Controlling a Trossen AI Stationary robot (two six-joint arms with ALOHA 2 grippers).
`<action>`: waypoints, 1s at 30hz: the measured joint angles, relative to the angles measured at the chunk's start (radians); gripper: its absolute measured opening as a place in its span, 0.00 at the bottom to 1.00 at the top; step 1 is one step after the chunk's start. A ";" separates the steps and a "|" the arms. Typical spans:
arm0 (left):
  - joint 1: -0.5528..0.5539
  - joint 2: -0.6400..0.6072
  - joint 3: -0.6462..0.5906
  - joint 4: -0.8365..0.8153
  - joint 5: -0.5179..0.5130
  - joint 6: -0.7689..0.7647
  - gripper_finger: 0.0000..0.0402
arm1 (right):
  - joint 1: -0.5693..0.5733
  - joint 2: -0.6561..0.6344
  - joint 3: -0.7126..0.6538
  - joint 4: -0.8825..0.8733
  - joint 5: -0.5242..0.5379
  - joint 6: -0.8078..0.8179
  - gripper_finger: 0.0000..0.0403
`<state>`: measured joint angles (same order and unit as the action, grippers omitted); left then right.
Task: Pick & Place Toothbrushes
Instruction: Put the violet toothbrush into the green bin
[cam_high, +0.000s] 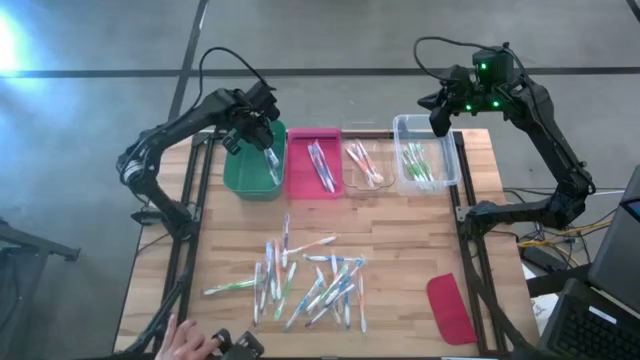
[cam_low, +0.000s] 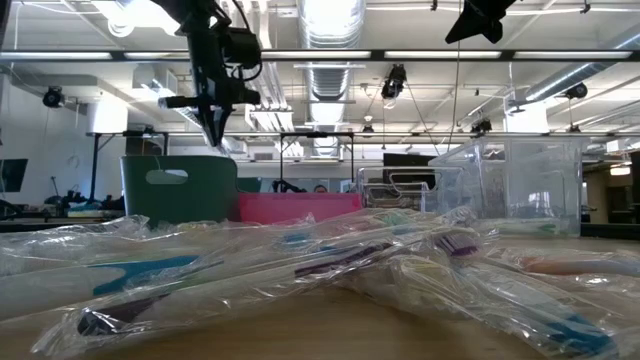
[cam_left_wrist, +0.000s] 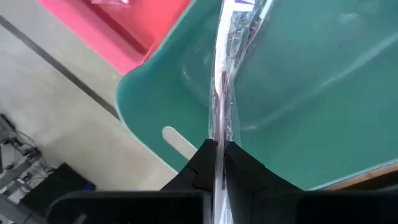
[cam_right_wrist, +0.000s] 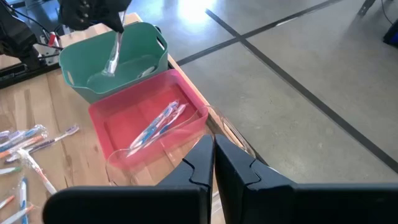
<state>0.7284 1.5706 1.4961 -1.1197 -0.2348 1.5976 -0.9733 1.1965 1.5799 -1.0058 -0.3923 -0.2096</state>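
Note:
My left gripper (cam_high: 262, 138) hangs over the green bin (cam_high: 248, 172) at the table's far left, shut on one wrapped toothbrush (cam_left_wrist: 225, 74). That toothbrush also shows in the right wrist view (cam_right_wrist: 113, 55). Beside the green bin stand a pink bin (cam_high: 313, 160) with a few toothbrushes and two clear bins (cam_high: 365, 165) (cam_high: 425, 152) with more. Several wrapped toothbrushes (cam_high: 310, 280) lie loose on the middle of the table. My right gripper (cam_right_wrist: 213, 155) waits shut and empty, high over the far right clear bin. My left gripper pinches the wrapped toothbrush near its upper end (cam_left_wrist: 219, 134) between its two fingers. The fingers come from above, pointing steeply down, in line with the toothbrush. It hangs tilted below them over the green bin; whether its lower end (cam_right_wrist: 109, 70) touches the bin I cannot tell.
A flat red lid (cam_high: 450, 308) lies near the table's front right corner. A person's hand (cam_high: 180, 335) rests at the front left edge. Bare wood lies between the row of bins and the pile.

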 joint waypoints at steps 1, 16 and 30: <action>0.000 0.005 -0.005 0.000 0.000 0.002 0.05 | 0.000 0.000 0.000 0.000 0.000 0.000 0.02; 0.001 0.071 -0.116 -0.007 0.020 0.011 0.05 | 0.000 0.000 0.000 0.000 0.000 0.000 0.02; -0.019 0.067 -0.202 0.084 0.004 0.020 0.18 | 0.000 0.000 0.000 0.000 0.000 0.000 0.02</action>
<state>0.7097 1.6375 1.2939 -1.0356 -0.2313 1.6173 -0.9733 1.1969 1.5799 -1.0058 -0.3923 -0.2096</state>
